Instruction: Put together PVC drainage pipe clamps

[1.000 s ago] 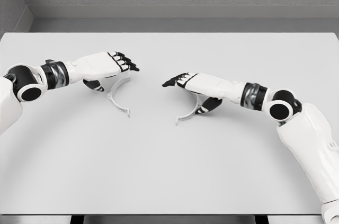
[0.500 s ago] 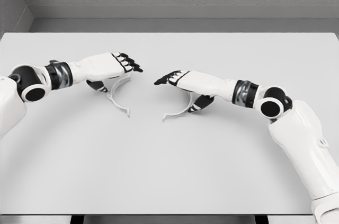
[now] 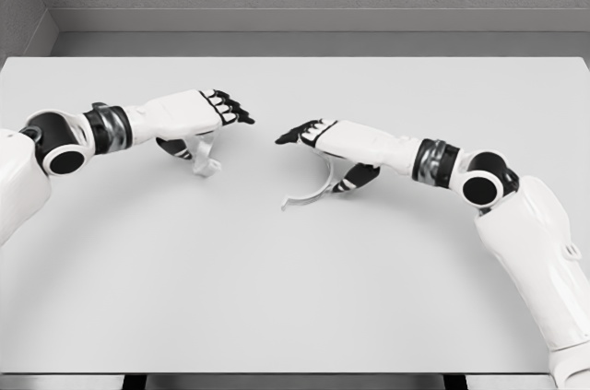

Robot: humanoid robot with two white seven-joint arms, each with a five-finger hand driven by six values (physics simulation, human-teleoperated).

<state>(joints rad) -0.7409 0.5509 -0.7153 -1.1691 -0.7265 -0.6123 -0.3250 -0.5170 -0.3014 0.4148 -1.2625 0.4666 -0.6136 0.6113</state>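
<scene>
Clamp halves, two, white plastic, both near the middle of the bench (image 3: 295,298). We list the first clamp half (image 3: 205,158) under the left hand (image 3: 189,115), seen nearly edge-on, only a short curved piece showing below the palm; the left fingers (image 3: 230,110) curl over it with the thumb beneath, gripping it. We list the second clamp half (image 3: 313,190) under the right hand (image 3: 336,143), its arc sweeping down to a free end close to the bench; the right fingers (image 3: 297,135) reach forward with the thumb closed under the arc, holding it. Both hands point toward each other, apart.
</scene>
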